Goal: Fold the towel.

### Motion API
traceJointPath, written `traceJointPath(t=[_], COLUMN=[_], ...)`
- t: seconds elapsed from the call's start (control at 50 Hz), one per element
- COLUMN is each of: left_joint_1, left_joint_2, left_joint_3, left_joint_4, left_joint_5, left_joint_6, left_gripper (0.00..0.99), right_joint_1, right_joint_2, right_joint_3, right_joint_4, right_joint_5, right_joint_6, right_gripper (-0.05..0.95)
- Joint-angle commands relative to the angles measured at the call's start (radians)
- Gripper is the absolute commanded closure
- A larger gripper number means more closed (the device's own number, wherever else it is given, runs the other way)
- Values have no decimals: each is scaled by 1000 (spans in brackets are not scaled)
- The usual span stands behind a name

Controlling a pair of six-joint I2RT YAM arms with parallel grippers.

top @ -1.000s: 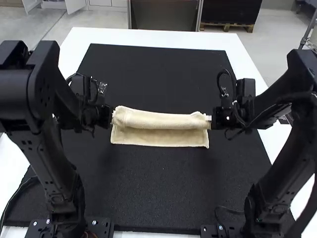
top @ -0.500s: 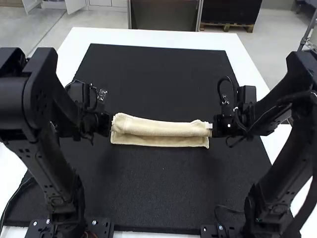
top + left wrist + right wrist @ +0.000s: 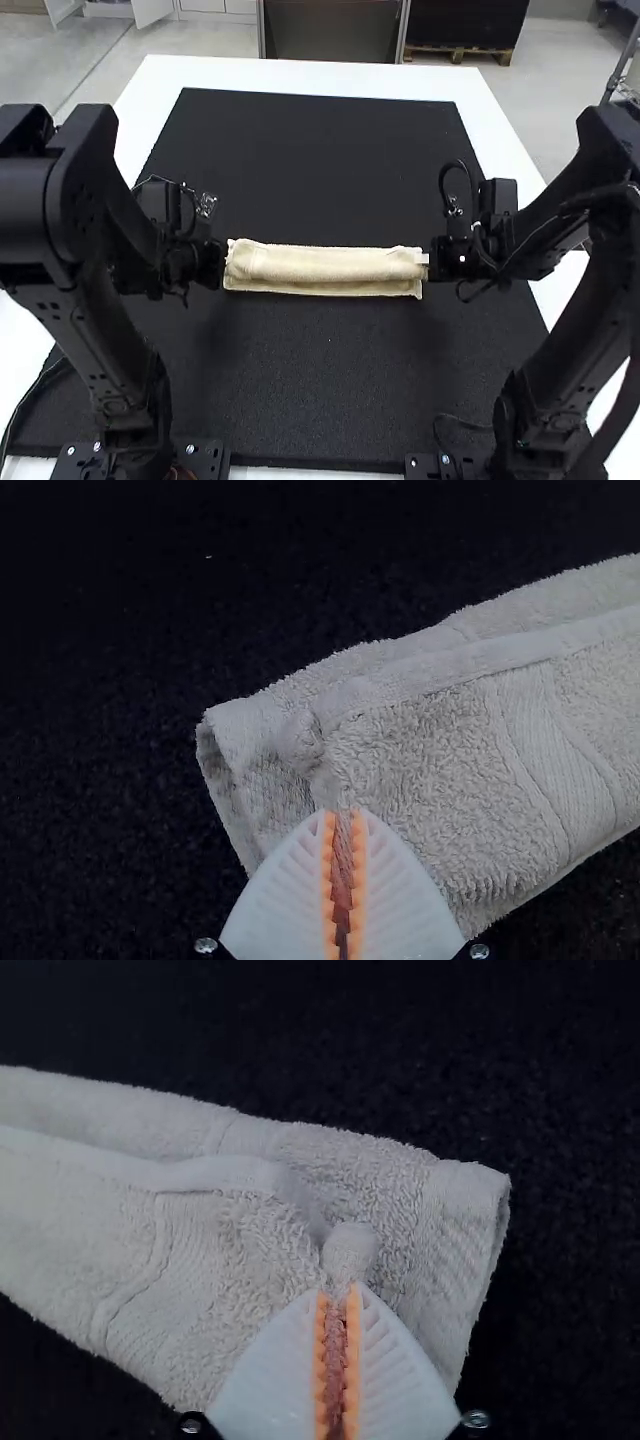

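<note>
In the high view, the cream towel (image 3: 320, 263) lay on a big black mat (image 3: 320, 390), and the mat lay on a white worktop (image 3: 300, 74). The towel was folded into a long, skinny strip that went from side to side. Its top part looked puffy, and a flat layer peeked out along the edge nearer the arms. The left arm (image 3: 105, 340) and the right arm (image 3: 555, 400) stood on their own sides, and each one reached in to an end of the towel. The left claw (image 3: 222, 262) was at the towel's left end, and the right claw (image 3: 427, 258) was at its right end. In the left wrist view, the left claw (image 3: 343, 814) was squeezed tight on a little bit of the towel near its left end. The bit was pinched between the orange pads (image 3: 328, 880), and the cloth had a small lump just by the tips. A hem (image 3: 480, 661) ran along the towel, and a stripy woven band (image 3: 560, 755) went across it. More than one layer could be seen at that end, with black mat around it. In the right wrist view, the right claw (image 3: 339, 1292) was squeezed tight too, with a bit of the towel near its right end between its orange pads (image 3: 352, 1360). A small round bump of cloth stuck out past the tips, and the cloth beside it was wrinkly. The fuzzy end of the towel lay folded on the mat.
</note>
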Motion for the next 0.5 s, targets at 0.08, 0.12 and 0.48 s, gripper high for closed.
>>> traceJointPath(t=[0.08,0.12,0.48], left_joint_1=[14,14,14], left_joint_2=[-21,-21,-21], left_joint_3=[-1,-3,-4], left_joint_4=[20,23,70], left_joint_5=[-16,-24,-62], left_joint_6=[12,12,9], left_gripper=[708,616,113], right_joint_1=[-15,-14,-18], right_joint_2=[-16,-16,-14], right_joint_3=[-2,-2,2], right_joint_4=[29,30,50], right_joint_5=[14,14,47], right_joint_6=[-15,-13,-6], right_gripper=[392,352,-5])
